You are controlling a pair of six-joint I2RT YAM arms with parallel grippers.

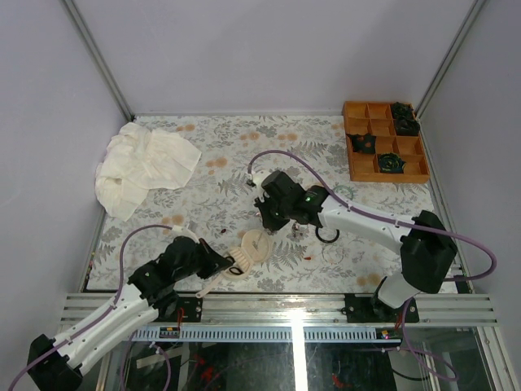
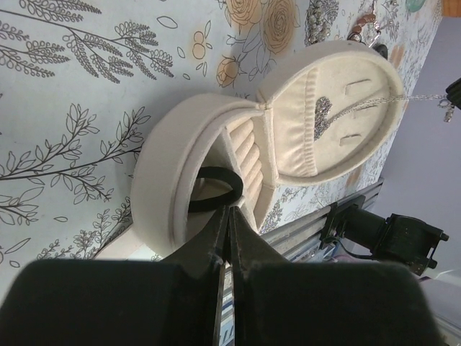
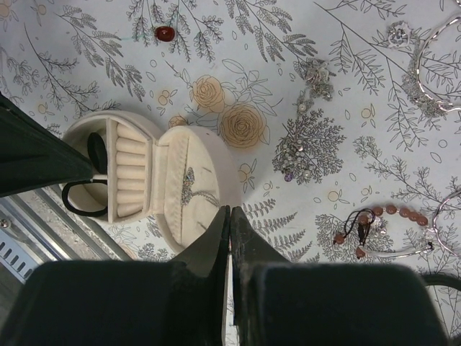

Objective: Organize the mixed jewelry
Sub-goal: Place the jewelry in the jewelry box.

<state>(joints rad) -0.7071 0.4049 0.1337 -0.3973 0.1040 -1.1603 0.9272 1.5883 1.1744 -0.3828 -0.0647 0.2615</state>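
A cream round jewelry box (image 1: 254,247) lies open near the front of the table. My left gripper (image 2: 230,209) is at the box's base (image 2: 169,184), shut on a black ring (image 2: 216,189) that lies over the rim; it also shows in the top view (image 1: 231,263). My right gripper (image 3: 230,210) hovers over the lid (image 3: 198,180), shut on a thin silver chain (image 2: 374,102) whose pendant rests in the lid. Loose pieces lie to the right: another black ring (image 1: 328,236), a clear hoop (image 1: 334,253), a brown beaded bracelet (image 3: 385,214), silver bits (image 3: 299,153) and a reddish bead (image 3: 165,33).
An orange wooden divider tray (image 1: 359,161) with dark pieces in several compartments stands at the back right. A crumpled white cloth (image 1: 142,167) lies at the back left. The metal rail (image 1: 285,305) runs along the table's front edge.
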